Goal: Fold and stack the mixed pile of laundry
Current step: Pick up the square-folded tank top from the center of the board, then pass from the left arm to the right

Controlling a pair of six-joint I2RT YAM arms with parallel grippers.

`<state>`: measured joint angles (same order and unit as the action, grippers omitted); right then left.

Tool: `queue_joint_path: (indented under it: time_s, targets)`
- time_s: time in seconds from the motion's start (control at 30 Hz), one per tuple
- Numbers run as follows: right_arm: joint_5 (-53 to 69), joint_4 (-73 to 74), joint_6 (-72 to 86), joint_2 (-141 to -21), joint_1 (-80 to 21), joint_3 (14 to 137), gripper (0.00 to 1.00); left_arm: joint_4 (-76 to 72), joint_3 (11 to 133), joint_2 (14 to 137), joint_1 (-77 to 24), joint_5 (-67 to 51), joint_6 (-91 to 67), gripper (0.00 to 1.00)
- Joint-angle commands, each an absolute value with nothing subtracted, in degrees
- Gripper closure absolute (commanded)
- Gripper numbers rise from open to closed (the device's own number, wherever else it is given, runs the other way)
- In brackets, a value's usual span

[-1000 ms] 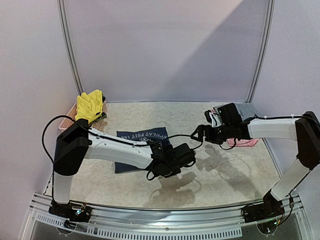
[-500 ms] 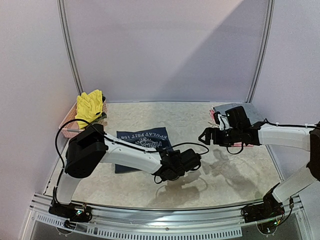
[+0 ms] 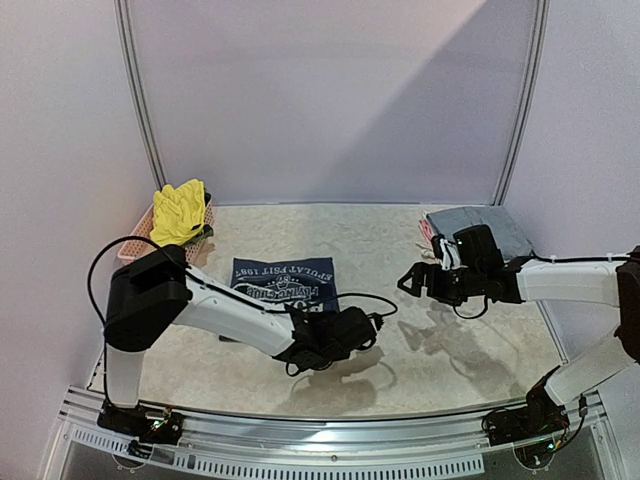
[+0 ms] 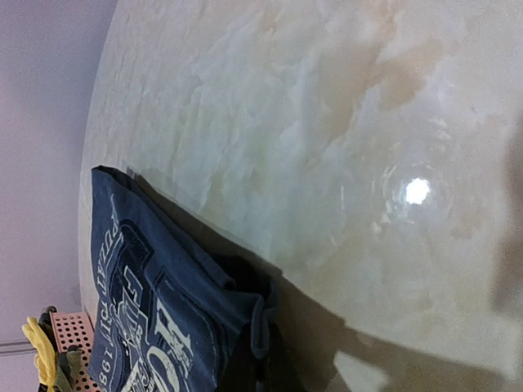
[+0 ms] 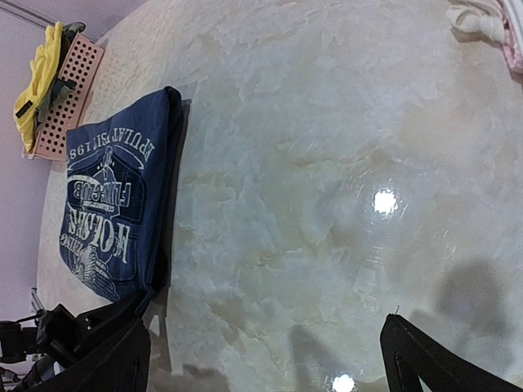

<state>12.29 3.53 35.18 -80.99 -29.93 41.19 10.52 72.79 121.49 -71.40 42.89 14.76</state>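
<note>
the top [image 3: 285, 283] lies flat on the table [image 3: 450, 365], left of middle. behind it to the left sits the basket [image 3: 133, 243], with a garment [image 3: 180, 212] draped over it. the folded trousers [image 3: 480, 222] lie at the far right, small pieces [image 3: 428, 232] just beside their left edge. my left pincer [image 3: 305, 342] is at the top's near right corner. my right pincer [image 3: 410, 280] hangs between top and trousers.
</note>
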Motion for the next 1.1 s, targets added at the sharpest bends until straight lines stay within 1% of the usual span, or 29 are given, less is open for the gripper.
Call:
queue_joint_path:
  time_s: [0.0, 0.17, 0.33, 0.57, 0.8, 1.07]
  targets:
    - [18.87, -10.20, 44.78, -82.12, -29.65, 37.73, 0.01, 2.17, 66.52, 114.13, -71.28, 39.25, 11.44, 1.00]
    - [23.34, -17.78, 50.71, -87.25, -30.69, 38.26, 0.01, -2.20, 60.84, 109.33, -71.28, 37.71, 8.60, 1.00]
    - [24.89, -20.41, 53.26, -92.80, -33.97, 42.04, 0.01, -4.02, 56.79, 106.00, -71.25, 36.80, 6.81, 1.00]
    - [28.50, -29.55, 59.94, -102.30, -37.23, 46.08, 0.01, -5.82, 52.69, 100.15, -71.28, 34.85, 4.91, 1.00]
    - [30.10, -31.85, 63.34, -109.36, -39.88, 50.78, 0.01, -5.81, 50.39, 94.57, -71.28, 34.42, 3.95, 1.00]
    - [32.30, -37.35, 67.85, -116.42, -41.84, 53.44, 0.01, -6.07, 49.55, 92.94, -71.52, 35.18, 3.39, 1.00]
